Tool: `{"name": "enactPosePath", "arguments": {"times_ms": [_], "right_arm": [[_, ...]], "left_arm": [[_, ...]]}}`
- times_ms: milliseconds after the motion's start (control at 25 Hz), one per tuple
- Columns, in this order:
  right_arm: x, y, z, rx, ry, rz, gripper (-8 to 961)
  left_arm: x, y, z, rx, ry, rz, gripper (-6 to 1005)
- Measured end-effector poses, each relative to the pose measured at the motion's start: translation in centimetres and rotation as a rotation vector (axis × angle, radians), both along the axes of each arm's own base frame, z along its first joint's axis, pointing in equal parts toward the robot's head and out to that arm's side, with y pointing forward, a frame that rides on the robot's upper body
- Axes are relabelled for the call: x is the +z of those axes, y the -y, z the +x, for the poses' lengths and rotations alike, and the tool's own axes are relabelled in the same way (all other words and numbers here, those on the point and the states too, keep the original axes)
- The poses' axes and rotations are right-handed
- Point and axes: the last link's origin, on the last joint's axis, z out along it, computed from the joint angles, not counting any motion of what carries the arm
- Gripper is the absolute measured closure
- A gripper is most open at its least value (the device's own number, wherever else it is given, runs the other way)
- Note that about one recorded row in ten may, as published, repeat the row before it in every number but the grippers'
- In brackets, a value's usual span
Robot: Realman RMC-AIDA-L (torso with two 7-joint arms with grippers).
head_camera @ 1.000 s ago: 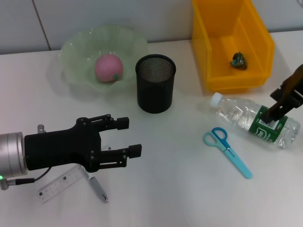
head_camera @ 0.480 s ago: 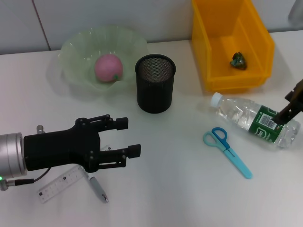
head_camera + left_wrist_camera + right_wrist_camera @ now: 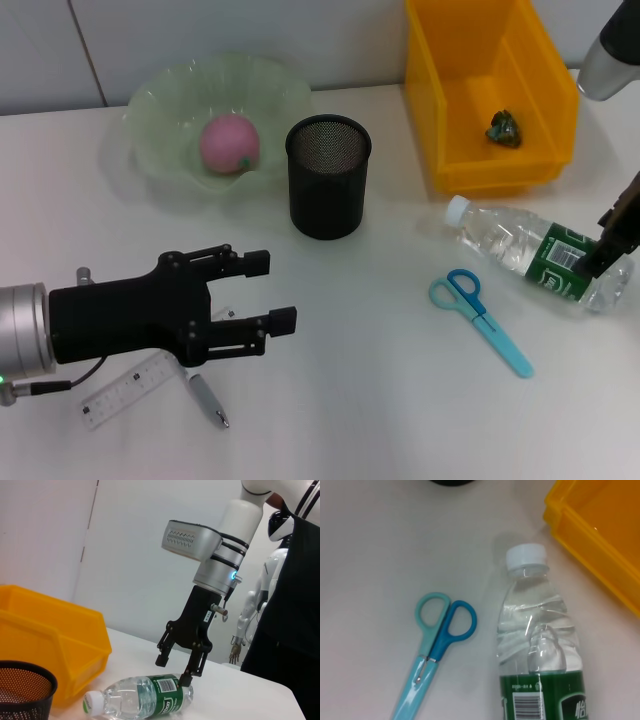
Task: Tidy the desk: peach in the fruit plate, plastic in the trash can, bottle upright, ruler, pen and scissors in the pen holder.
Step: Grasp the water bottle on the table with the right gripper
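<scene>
White desk [image 3: 350,400]; pale panelled wall [image 3: 125,555] behind.

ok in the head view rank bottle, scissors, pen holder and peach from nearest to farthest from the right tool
1. Bottle: lying on its side, directly under the right tool, which is at its green label.
2. Scissors: on the table just left of the bottle.
3. Pen holder: mid-table, upright.
4. Peach: in the fruit plate, far left.

left tool [image 3: 282,290] open, right tool [image 3: 171,668] spread
</scene>
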Motion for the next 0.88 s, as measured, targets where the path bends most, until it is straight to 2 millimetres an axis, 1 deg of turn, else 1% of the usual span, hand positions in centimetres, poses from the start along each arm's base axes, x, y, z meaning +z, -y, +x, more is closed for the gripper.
{"name": "enactPosePath", "arguments": {"times_ms": [320, 560, 880], "right_arm": [[-1.1, -0.2, 0.3, 0.013, 0.002, 0.002, 152], [-2.1, -0.2, 1.0, 0.005, 0.01, -0.01, 152], [-2.6, -0.2, 1.6, 0.001, 0.016, -0.008, 152]], "left_arm": [[0.1, 0.3, -0.1, -0.001, 0.003, -0.002, 212], [0.2, 0.3, -0.1, -0.001, 0.011, 0.001, 212], [0.2, 0.3, -0.1, -0.001, 0.012, 0.002, 212]]}}
